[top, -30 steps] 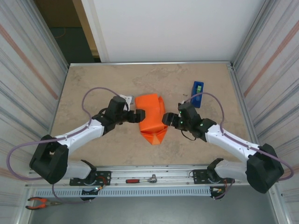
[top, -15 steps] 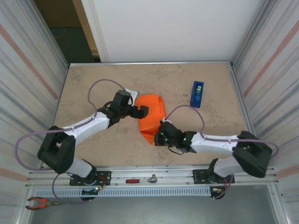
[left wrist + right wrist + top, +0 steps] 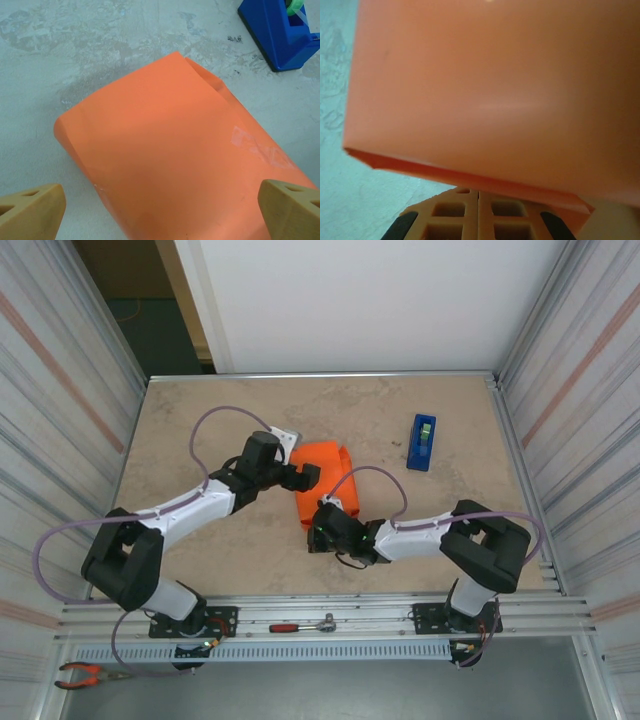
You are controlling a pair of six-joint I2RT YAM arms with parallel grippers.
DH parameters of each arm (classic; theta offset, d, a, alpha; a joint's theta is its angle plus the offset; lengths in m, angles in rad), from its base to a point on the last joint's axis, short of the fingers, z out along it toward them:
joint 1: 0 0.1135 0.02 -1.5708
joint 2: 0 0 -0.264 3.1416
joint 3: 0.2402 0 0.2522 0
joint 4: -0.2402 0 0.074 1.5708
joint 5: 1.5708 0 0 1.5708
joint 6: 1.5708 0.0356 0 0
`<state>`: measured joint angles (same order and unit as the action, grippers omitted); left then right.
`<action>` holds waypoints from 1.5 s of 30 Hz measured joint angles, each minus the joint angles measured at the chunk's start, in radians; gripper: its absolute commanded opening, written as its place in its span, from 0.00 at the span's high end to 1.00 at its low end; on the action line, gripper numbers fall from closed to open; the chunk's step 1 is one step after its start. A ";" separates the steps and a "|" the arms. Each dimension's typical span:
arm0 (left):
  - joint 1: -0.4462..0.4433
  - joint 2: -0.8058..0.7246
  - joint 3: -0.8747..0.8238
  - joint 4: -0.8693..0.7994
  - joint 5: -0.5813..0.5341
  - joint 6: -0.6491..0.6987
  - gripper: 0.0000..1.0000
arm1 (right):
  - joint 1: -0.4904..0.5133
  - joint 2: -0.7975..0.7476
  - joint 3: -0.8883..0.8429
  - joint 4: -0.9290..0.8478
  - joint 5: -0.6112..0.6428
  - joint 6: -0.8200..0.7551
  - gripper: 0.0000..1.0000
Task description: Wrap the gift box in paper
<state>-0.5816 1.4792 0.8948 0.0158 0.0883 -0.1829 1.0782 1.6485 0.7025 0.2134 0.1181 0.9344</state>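
Near edge: right gripper [image 3: 316, 536] sits at the near end of the paper [image 3: 325, 468], fingers pressed flat together. In its wrist view they lie just under the paper's folded lower edge. I can't tell whether any fold is pinched between them.

Mid-table [image 3: 200, 420]: the paper is a folded orange bundle with a patch of clear tape [image 3: 250, 145] on its top face.

Left gripper [image 3: 308, 477] is at the bundle's far-left side, jaws wide apart, the paper below its fingers, gripping nothing.

Farther right: blue tape dispenser [image 3: 422, 442], well apart from the bundle.
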 measured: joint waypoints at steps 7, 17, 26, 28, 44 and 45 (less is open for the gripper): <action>0.000 0.053 0.017 -0.049 0.040 0.003 0.01 | -0.035 0.006 -0.001 0.037 0.018 0.001 1.00; -0.001 0.077 0.037 -0.072 0.077 0.007 0.01 | -0.058 -0.010 -0.037 0.070 -0.010 0.001 1.00; -0.005 0.080 0.040 -0.073 0.089 0.012 0.01 | -0.060 -0.191 -0.148 0.035 0.020 0.002 1.00; -0.010 0.080 0.040 -0.076 0.092 0.015 0.01 | -0.066 -0.216 -0.166 0.030 0.025 0.006 1.00; -0.016 0.086 0.050 -0.095 0.099 0.023 0.01 | -0.086 -0.183 -0.251 0.055 0.043 0.057 1.00; -0.016 0.087 0.050 -0.095 0.099 0.023 0.01 | -0.084 -0.183 -0.254 0.058 0.045 0.058 1.00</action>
<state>-0.5976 1.5661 0.9443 -0.0788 0.1871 -0.1600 0.9947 1.4658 0.4484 0.2710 0.1635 0.9928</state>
